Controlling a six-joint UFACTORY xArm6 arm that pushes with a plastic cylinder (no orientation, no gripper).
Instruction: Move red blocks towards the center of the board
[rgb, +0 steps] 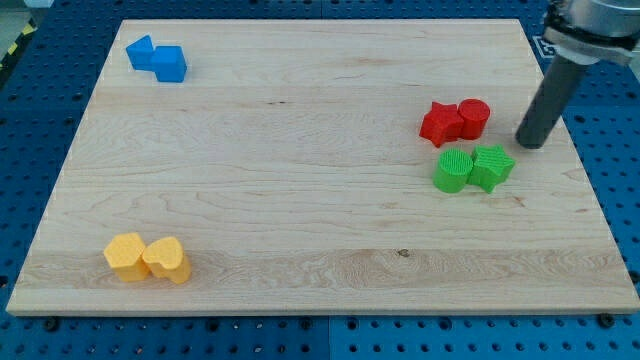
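Two red blocks lie touching at the view's right: a red star-shaped block and a red round block just right of it. My tip rests on the wooden board, a short way right of the red round block and apart from it. The rod rises from the tip toward the view's top right corner. The tip is also just above and right of the green blocks.
Two green blocks sit touching just below the red ones. Two blue blocks lie at the top left. Two yellow blocks lie at the bottom left. The board's right edge is close to my tip.
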